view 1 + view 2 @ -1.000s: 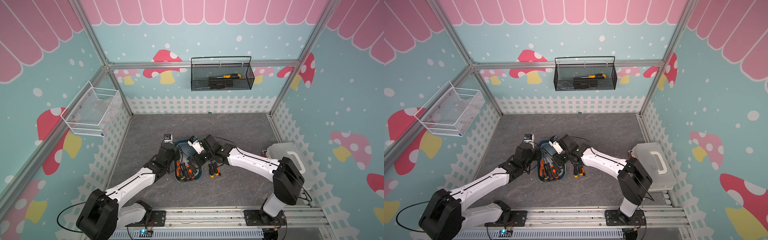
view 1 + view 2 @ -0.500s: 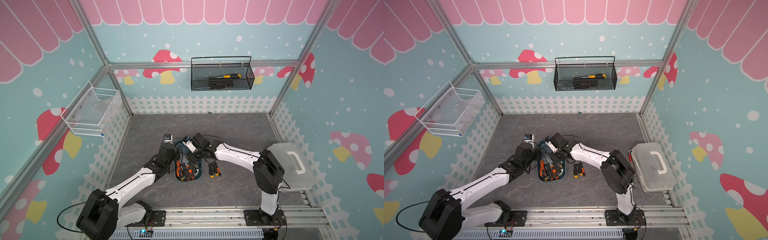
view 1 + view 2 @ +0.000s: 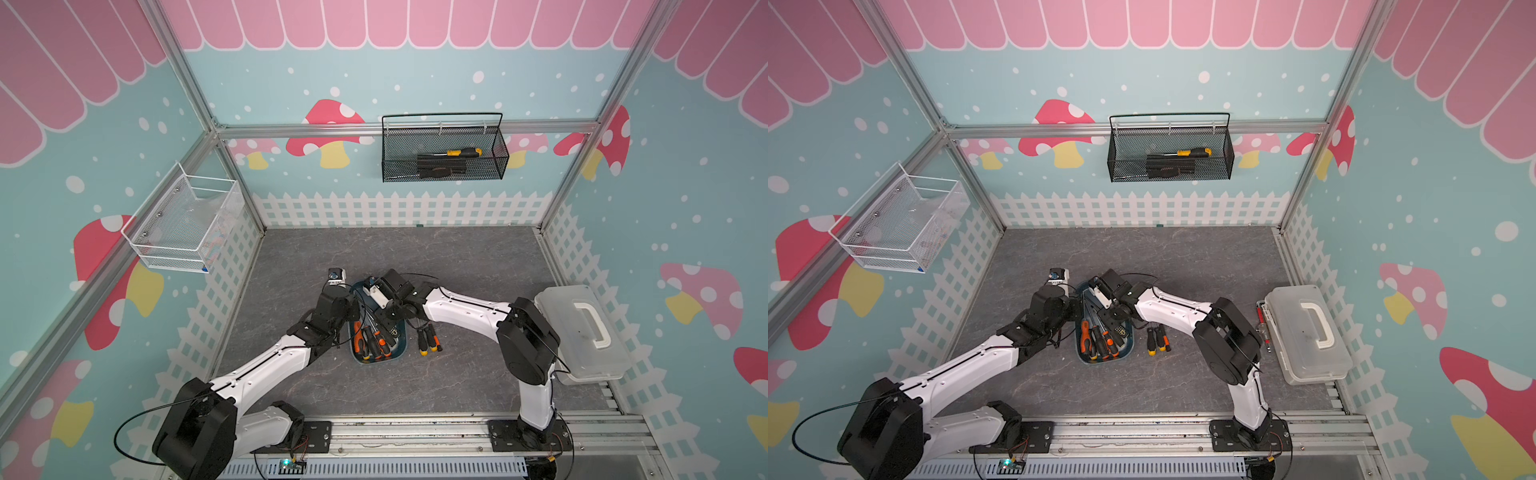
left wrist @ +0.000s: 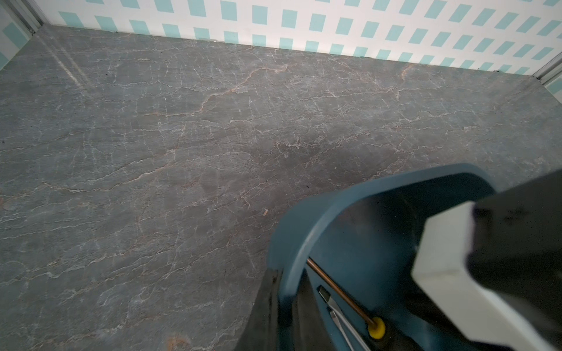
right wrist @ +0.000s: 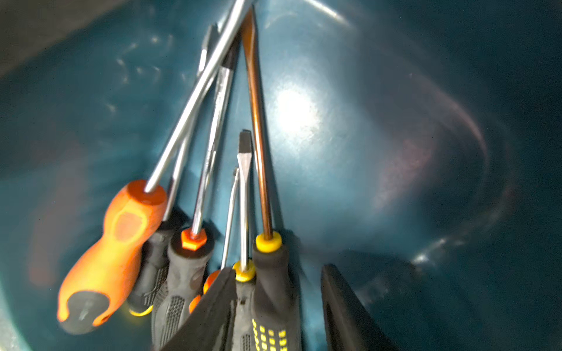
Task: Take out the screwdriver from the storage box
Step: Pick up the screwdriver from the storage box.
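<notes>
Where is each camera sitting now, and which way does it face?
Top views: high over the aluminium front rail, looking down; left arm, right arm whole, shallow dark teal plastic storage box between them.
Left wrist: low outside the box, facing the white picket-fence back wall; left gripper pinches its rim.
Right wrist: in the box, facing its floor; right gripper open astride the black-and-yellow-handled screwdriver.
All share the box.

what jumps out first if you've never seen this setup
The left arm and right arm meet over the teal storage box mid-floor, crammed with orange- and black-handled screwdrivers. In the right wrist view, the right gripper stands open astride a black-and-yellow screwdriver. Next come the black wire basket on the back wall and the white lidded case on the robot's right.
</notes>
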You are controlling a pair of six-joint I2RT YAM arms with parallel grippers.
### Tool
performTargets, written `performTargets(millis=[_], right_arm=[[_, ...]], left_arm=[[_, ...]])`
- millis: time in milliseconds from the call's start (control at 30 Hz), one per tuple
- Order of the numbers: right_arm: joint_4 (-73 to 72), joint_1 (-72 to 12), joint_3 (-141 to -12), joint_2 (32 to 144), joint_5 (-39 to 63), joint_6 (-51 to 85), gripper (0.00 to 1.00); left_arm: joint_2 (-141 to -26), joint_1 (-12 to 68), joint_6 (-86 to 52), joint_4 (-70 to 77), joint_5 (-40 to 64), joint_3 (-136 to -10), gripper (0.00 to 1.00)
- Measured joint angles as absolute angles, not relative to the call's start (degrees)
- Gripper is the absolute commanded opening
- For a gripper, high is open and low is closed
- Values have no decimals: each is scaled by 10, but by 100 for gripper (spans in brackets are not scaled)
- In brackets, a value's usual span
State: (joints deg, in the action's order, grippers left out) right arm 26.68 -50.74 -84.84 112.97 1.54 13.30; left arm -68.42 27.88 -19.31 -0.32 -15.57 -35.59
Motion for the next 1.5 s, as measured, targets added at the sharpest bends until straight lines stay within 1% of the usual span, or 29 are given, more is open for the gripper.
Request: performTargets(millis=[133, 300, 467, 600, 733, 867, 1100, 1500], right_arm=[[279, -509, -867, 1153, 4, 134, 43], [292, -511, -881, 1161, -4, 141, 27], [306, -511, -895, 1164, -5, 147, 22], [312, -511, -897, 1166, -14, 151, 10], [311, -510, -896, 1170, -19, 155, 8], [310, -510, -898, 1173, -19, 155, 0], [285, -510, -872, 1155, -15, 159, 0], [217, -507, -764, 1038, 15, 169, 0]], left_arm=[[-684, 279, -194, -3, -152, -356, 0], [-684, 278, -198, -8, -152, -356, 0], [-684, 277, -202, -10, -154, -355, 0], [-684, 276, -204, -10, -158, -354, 0], [-682, 276, -206, -9, -156, -352, 0], [-682, 276, -208, -10, -157, -352, 0], [-680, 276, -208, -10, -158, -351, 0], [-680, 278, -208, -1, -153, -351, 0]])
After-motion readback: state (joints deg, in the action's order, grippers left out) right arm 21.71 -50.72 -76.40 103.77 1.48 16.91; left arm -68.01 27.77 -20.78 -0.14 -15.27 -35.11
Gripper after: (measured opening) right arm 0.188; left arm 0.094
